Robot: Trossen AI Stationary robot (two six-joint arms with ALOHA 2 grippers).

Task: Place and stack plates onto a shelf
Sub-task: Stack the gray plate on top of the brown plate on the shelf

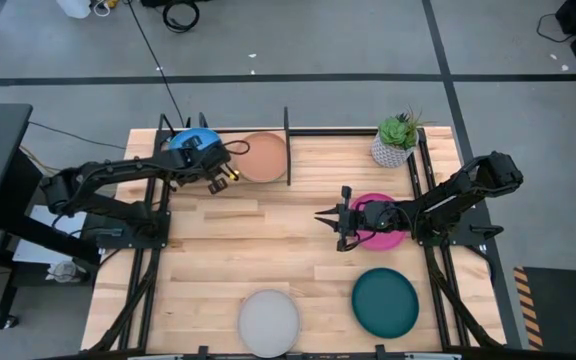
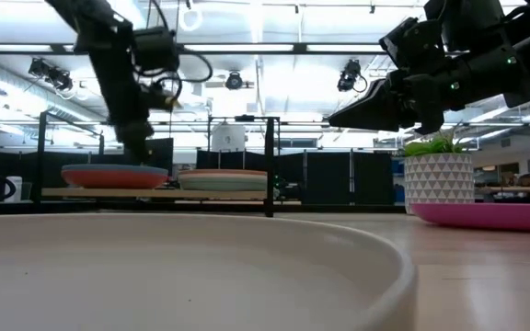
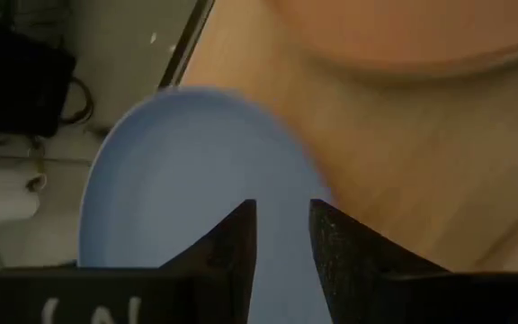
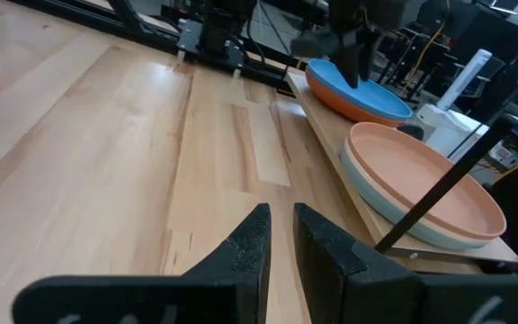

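Note:
My left gripper [image 3: 281, 225] points down over the bright blue plate [image 3: 178, 171], which lies on an orange plate [image 4: 331, 94] at the shelf's left end [image 1: 183, 135]; its fingers stand slightly open. Beside that stack, a terracotta plate [image 1: 263, 157] rests on a pale plate [image 4: 394, 211] on the shelf's wood plank, left of the black divider [image 1: 287, 130]. My right gripper [image 1: 318, 214] is slightly open and hovers above the table, just left of the magenta plate [image 1: 383, 232]. On the table's near part lie a grey-white plate [image 1: 268, 322] and a dark teal plate [image 1: 386, 300]. My left gripper comes at the bright blue plate from above, its fingertips [image 2: 141, 154] over the plate's upper face. I cannot tell whether they touch it. The plate lies flat on the orange plate below.
A potted plant [image 1: 396, 140] in a white pot stands at the table's far right, past the divider. Black frame rails run along the left and right table edges. Bare wood [image 1: 258, 240] stretches between the shelf and the near plates.

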